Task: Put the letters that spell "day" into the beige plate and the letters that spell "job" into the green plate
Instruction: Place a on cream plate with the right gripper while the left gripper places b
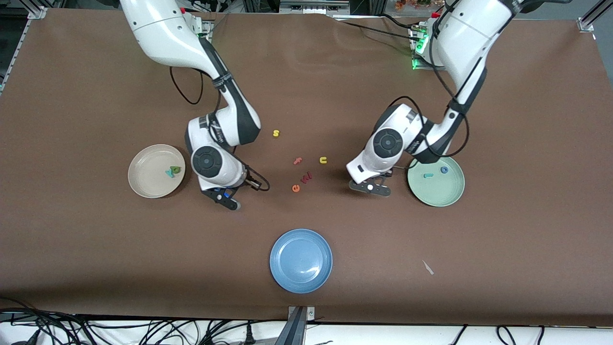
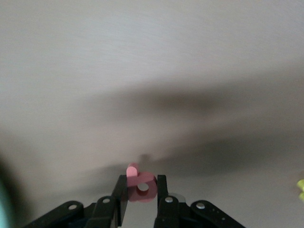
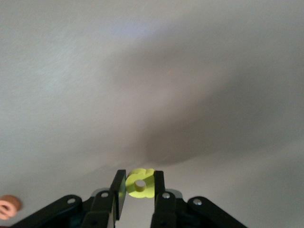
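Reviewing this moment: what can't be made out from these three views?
- Front view: the pink b in the left gripper and the yellow a in the right gripper are hidden under the wrists.
- Front view: letters in the beige plate overlap, too small to read.
- Wrist views: the beige plate is out of frame.

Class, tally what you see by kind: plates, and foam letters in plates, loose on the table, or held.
Plates: 3 (beige, green, blue)
Letters in plates: 4 (y, d, j, o)
Letters loose: 5 (s, f, u, w, e)
Letters held: 2 (b, left gripper; a, right gripper)
Total: 14
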`<state>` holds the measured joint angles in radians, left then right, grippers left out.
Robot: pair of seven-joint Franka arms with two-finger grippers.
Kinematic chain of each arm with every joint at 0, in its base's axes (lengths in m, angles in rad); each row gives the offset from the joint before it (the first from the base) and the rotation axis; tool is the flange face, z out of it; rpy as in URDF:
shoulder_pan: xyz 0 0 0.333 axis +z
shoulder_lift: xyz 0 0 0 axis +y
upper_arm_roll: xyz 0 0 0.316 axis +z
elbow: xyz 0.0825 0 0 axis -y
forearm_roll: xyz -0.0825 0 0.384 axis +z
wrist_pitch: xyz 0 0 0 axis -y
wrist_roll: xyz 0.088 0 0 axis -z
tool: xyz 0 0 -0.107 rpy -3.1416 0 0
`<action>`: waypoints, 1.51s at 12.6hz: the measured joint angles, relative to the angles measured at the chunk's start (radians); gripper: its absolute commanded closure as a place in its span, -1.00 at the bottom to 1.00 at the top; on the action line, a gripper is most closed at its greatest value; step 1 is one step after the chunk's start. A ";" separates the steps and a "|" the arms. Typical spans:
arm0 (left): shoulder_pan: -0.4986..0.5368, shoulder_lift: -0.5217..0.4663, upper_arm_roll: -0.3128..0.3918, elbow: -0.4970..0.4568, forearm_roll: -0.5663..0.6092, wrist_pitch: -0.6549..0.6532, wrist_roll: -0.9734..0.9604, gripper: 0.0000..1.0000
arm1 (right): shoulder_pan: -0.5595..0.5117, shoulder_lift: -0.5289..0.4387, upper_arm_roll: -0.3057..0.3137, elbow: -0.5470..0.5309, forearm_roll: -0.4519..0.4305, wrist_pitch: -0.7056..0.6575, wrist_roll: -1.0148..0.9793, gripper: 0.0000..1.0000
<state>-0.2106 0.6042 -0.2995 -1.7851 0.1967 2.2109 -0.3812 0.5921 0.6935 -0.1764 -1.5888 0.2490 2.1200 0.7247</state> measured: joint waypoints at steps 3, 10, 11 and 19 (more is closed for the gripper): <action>0.096 -0.061 0.004 0.000 0.000 -0.127 0.150 1.00 | -0.005 -0.065 -0.091 -0.087 -0.029 -0.027 -0.238 0.96; 0.214 -0.034 0.010 -0.024 0.072 -0.187 0.287 1.00 | -0.014 -0.132 -0.310 -0.187 -0.034 -0.147 -0.594 -0.32; 0.214 -0.023 0.009 -0.025 0.073 -0.187 0.288 1.00 | -0.014 -0.132 -0.328 -0.193 -0.034 -0.149 -0.614 -0.99; 0.216 0.016 0.002 -0.015 0.073 -0.167 0.287 -1.00 | 0.011 -0.135 -0.335 -0.070 -0.031 -0.298 -0.623 -1.00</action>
<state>0.0053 0.6201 -0.2975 -1.7996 0.2696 2.0442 -0.0946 0.6032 0.5581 -0.5113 -1.6586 0.2183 1.8217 0.1016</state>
